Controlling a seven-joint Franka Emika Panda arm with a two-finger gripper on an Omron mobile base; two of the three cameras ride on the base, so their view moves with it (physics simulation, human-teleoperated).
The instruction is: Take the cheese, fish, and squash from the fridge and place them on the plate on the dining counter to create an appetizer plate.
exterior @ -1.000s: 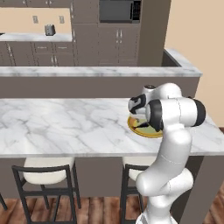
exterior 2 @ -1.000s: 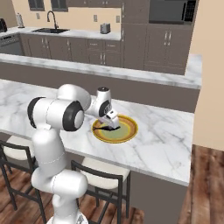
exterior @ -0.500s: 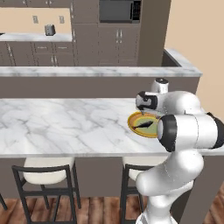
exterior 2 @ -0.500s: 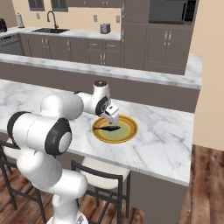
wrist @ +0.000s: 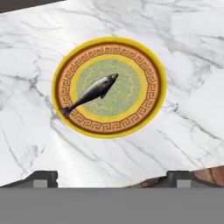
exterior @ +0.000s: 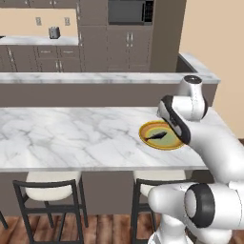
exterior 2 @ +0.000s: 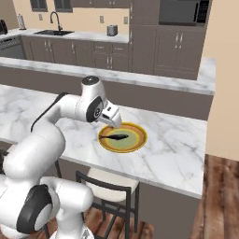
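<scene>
Since a second ago, the gripper [wrist: 108, 177] has lifted off the plate [wrist: 151, 61] and spread its jaws wide, leaving the fish [wrist: 92, 92] behind; the arm has also swung its elbow out toward the stools. Now the gripper hangs empty above the plate, its two dark fingertips [wrist: 41, 176] standing far apart at the bottom of the hand view with nothing between them. Directly below the gripper lies the slim dark fish, flat on the plate's olive-green centre, its head toward the middle and its forked tail reaching out over the patterned brown ring. The round plate, with a yellow-orange rim, sits on the white marble-veined dining counter [wrist: 183, 30], near the counter edge closest to the robot. In the right base view the gripper [exterior 2: 112, 120] hovers just over the plate's far-left rim, clear of the fish [exterior 2: 115, 137]. Under the counter edge stand dark-framed stools [exterior: 47, 190] with white seats. Beyond the plate, a raised marble-topped ledge [exterior: 95, 78] runs along the counter's far side. Farther back are brown kitchen cabinets [exterior: 119, 45], a built-in microwave [exterior: 129, 11], and a sink with a tap [exterior 2: 56, 25].
</scene>
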